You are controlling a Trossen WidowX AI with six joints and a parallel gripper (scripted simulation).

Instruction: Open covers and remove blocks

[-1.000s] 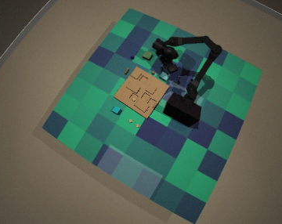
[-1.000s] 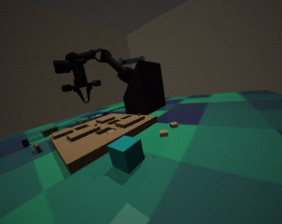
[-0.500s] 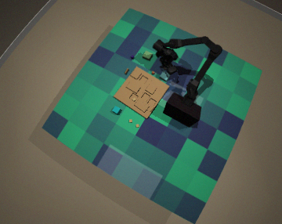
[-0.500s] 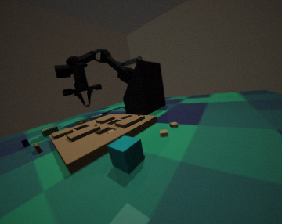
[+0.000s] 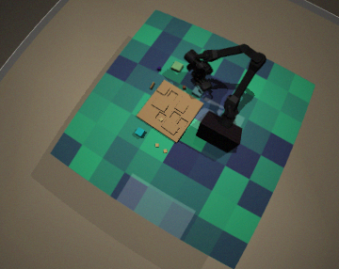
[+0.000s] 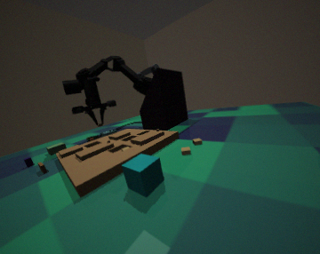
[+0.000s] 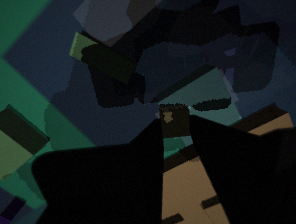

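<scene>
My gripper (image 6: 100,123) (image 7: 174,123) is shut on a small brown block (image 7: 175,125), held above the table just past the board's edge. The wooden board (image 5: 148,113) (image 6: 91,177) carries raised wooden pieces and dark openings. Which covers are fully open is too small to tell. A small tan piece (image 5: 161,119) shows at one opening. A teal cube (image 5: 139,132) (image 6: 143,174), two small tan blocks (image 5: 156,145) (image 6: 186,151), a green block (image 5: 177,67) (image 6: 56,148), a purple block (image 5: 159,69) (image 6: 28,162) and a narrow tan-orange block (image 5: 153,86) (image 6: 43,168) lie off the board.
A pale teal block (image 7: 202,87) and a long green block (image 7: 76,45) lie beyond the board, under the hand. A small orange-brown block (image 5: 184,87) sits near the board's edge. The robot base (image 5: 219,132) (image 6: 164,99) stands close to another side of the board.
</scene>
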